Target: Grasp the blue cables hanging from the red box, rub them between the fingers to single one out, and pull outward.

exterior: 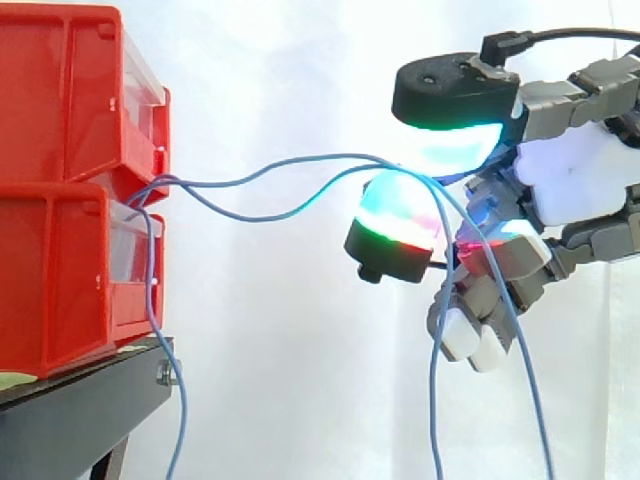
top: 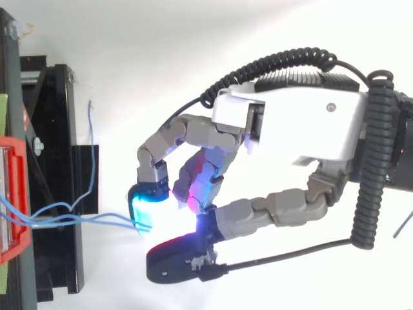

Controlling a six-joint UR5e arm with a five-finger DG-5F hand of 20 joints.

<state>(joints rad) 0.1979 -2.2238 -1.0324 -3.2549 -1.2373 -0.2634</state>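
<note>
A white curtain (exterior: 280, 70) backs the work; nothing stands between the hand (exterior: 570, 180) and the bins. Two red bins are stacked on a black stand (exterior: 90, 410) at the left of the side view: the upper bin (exterior: 60, 90) sits directly on the lower bin (exterior: 50, 280); each has a clear front panel, and what lies inside cannot be determined. The blue cables (exterior: 262, 216) are thin and flexible; they leave the stack at its front, where the two bins meet; one strand drops straight down past the lower bin and the edge of the stand; the others run across open air to the hand, one sagging in a shallow curve. The hand is well apart from the bins with its fingers curled; two glowing fingertips (exterior: 450, 145), one above the other, pinch the cables between them; beyond the pinch the strands bend over and hang down in long loose lines. In the top view the cables (top: 97, 219) span the gap from the red bin (top: 16, 248) to the cyan pad of the hand (top: 310, 123).
</note>
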